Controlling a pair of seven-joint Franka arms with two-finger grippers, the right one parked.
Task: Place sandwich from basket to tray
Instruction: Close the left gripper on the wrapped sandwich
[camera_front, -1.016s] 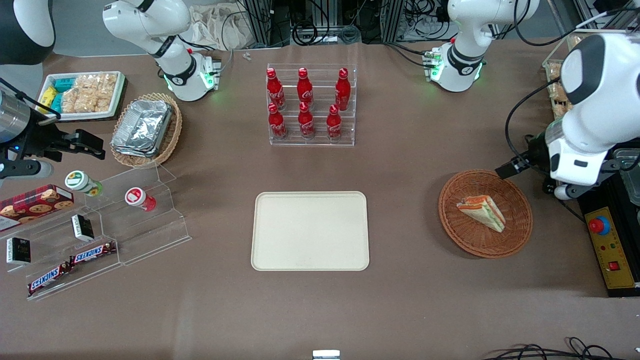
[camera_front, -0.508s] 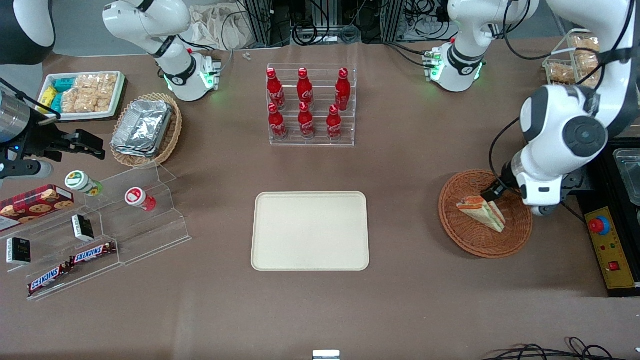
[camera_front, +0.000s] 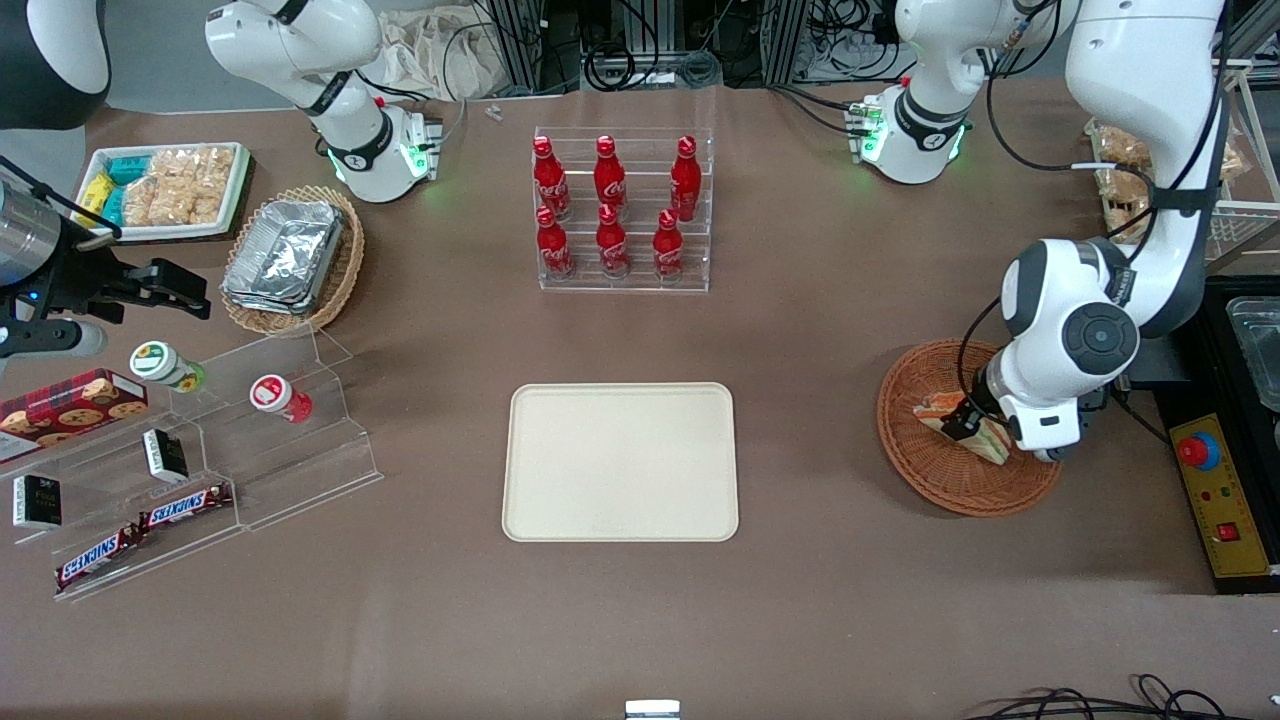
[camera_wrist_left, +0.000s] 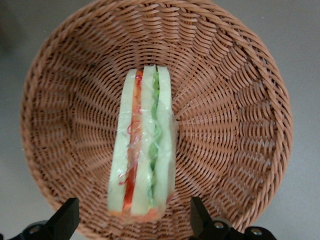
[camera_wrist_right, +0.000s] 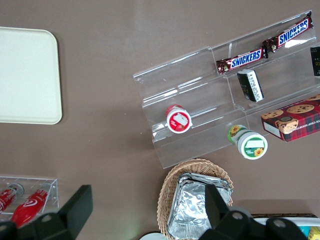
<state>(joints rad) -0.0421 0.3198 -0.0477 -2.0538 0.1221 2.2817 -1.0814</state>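
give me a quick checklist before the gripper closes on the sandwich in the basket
1. Gripper open: ok, the fingers stand apart, one on each side of the sandwich's wide end.
2. Gripper over the target: ok, it hangs above the sandwich inside the reddish-brown wicker basket.
3. Sandwich lined up between the fingers: ok, the wedge runs lengthwise through the gap.
4. Fingers low enough to grip the bread: cannot tell.
5. Fingers free of the basket rim: cannot tell.
6. Cream tray ready to receive: ok, nothing lies on it.
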